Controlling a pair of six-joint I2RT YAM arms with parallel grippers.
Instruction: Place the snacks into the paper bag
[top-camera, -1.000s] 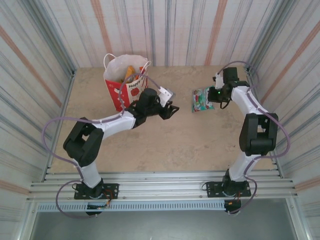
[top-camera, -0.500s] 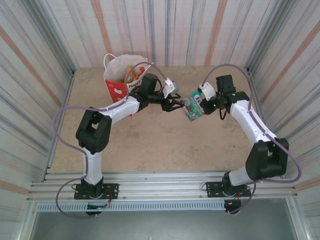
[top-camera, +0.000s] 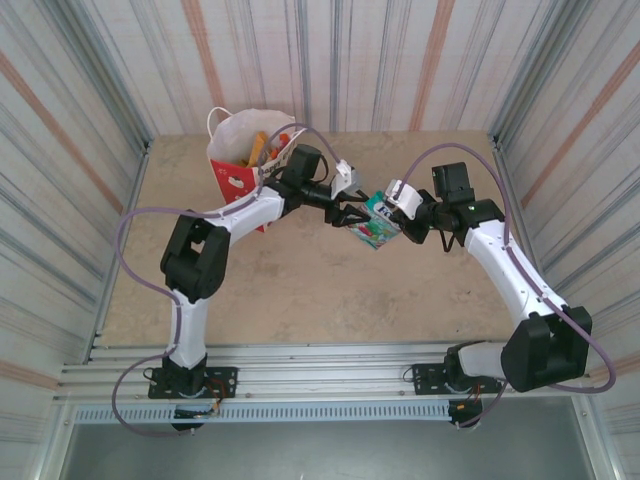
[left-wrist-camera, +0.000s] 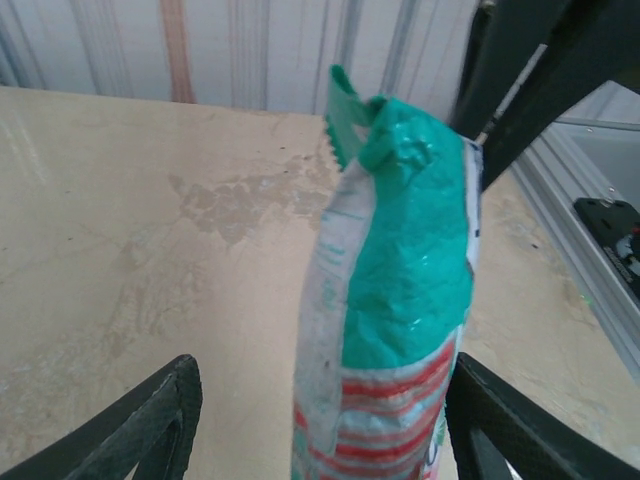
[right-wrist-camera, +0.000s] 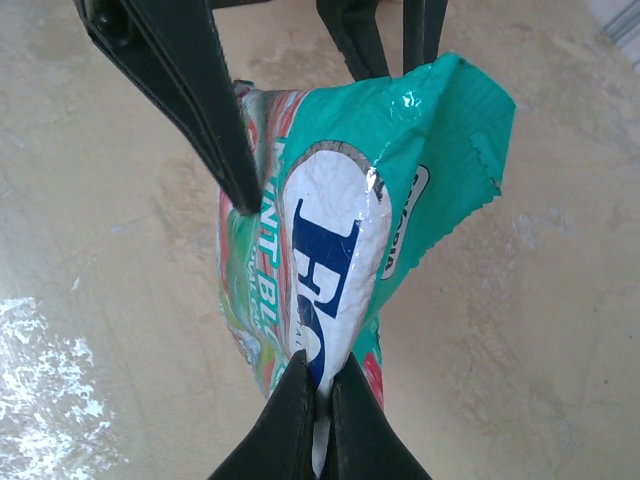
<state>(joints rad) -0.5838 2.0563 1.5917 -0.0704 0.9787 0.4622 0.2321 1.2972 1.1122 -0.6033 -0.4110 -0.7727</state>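
Observation:
The teal snack packet (top-camera: 375, 232) hangs above the middle of the table, pinched at one edge by my right gripper (top-camera: 391, 228), which is shut on it (right-wrist-camera: 320, 400). My left gripper (top-camera: 352, 216) reaches in from the left. It stands open around the packet (left-wrist-camera: 400, 300). One finger (left-wrist-camera: 150, 430) stands well clear of it and the other finger (left-wrist-camera: 510, 430) is right beside its edge. The red paper bag (top-camera: 235, 180) stands upright at the back left, with orange snacks (top-camera: 262, 146) showing inside its white mouth.
Corrugated metal walls (top-camera: 90, 150) close the table on three sides. A metal rail (top-camera: 320, 360) runs along the near edge by the arm bases. The left arm's upper link lies just in front of the bag.
My right gripper lifted the teal packet off the table at the right and carried it left to the middle. My left gripper moved slightly right and opened around it.

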